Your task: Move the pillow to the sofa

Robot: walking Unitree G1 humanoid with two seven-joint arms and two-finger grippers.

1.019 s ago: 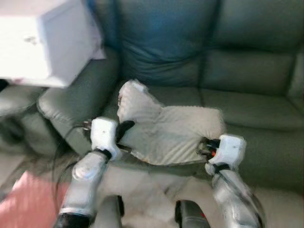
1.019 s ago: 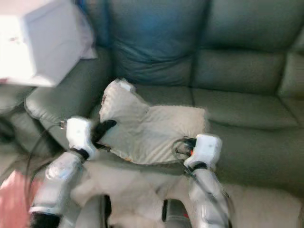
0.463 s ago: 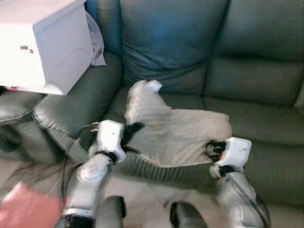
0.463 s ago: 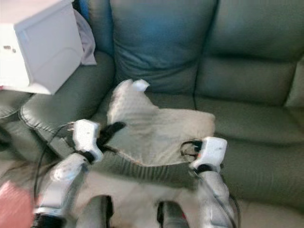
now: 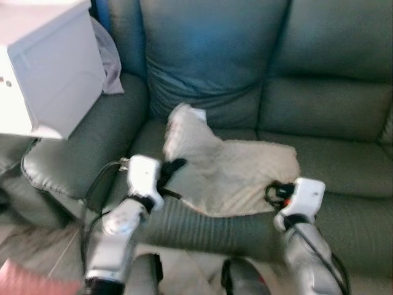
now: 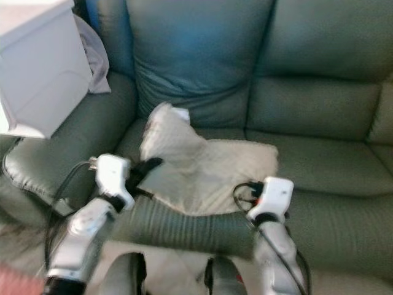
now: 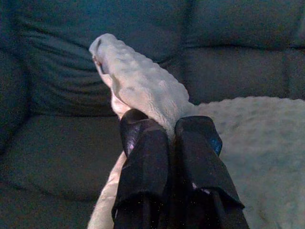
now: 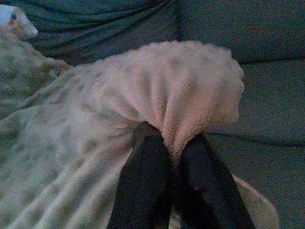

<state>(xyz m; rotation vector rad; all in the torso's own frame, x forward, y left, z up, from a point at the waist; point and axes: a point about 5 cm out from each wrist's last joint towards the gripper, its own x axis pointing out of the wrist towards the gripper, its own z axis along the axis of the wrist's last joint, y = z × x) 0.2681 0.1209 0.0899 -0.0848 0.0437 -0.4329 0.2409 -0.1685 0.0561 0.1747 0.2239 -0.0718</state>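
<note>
A cream, fuzzy pillow (image 5: 236, 169) is held over the seat of the dark green leather sofa (image 5: 344, 123). My left gripper (image 5: 172, 166) is shut on the pillow's left edge, and its fingers (image 7: 147, 162) pinch the fabric below a raised corner (image 7: 102, 45). On the right, my right gripper (image 5: 274, 189) is shut on the pillow's near right corner, which bulges over the fingers (image 8: 145, 181). The pillow's front edge stays just behind the seat's front edge.
A white box-shaped cabinet (image 5: 43, 67) stands at the left beside the sofa's armrest (image 5: 80, 153). A grey cloth (image 5: 107, 61) lies behind it on the arm. The seat to the right is bare. Pale floor shows below.
The camera has come closer to the sofa and the view shifted. Both arms have carried the pillow forward over the seat, with both grips unchanged.
</note>
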